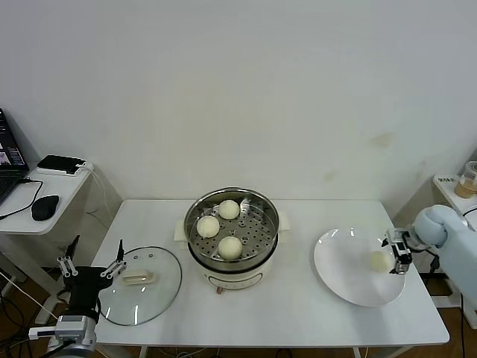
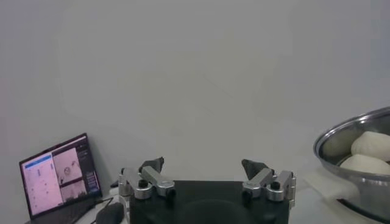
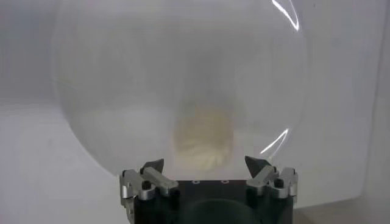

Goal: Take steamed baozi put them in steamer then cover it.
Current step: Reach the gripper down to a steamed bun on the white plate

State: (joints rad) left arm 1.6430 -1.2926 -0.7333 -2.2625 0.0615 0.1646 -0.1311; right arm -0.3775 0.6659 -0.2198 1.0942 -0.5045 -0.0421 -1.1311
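The steel steamer (image 1: pixel 232 209) on its cream base stands mid-table and holds three cream-white baozi (image 1: pixel 230 247) on its perforated tray. Its rim and two buns show in the left wrist view (image 2: pixel 341 137). A fourth baozi (image 1: pixel 378 261) lies on the white plate (image 1: pixel 346 276) at the right. My right gripper (image 1: pixel 396 252) is open right beside that bun, at the plate's right side. In the right wrist view the bun (image 3: pixel 203 136) lies just ahead of the open gripper (image 3: pixel 205 165). The glass cover (image 1: pixel 149 302) with its cream handle lies flat at the table's left. My left gripper (image 1: pixel 91 267) is open and empty beside it.
A side table at the left holds a laptop (image 2: pixel 58 176), a black mouse (image 1: pixel 45 206) and a small box (image 1: pixel 61 164). Another small table with a cup (image 1: pixel 469 180) stands at the right. The wall is close behind the table.
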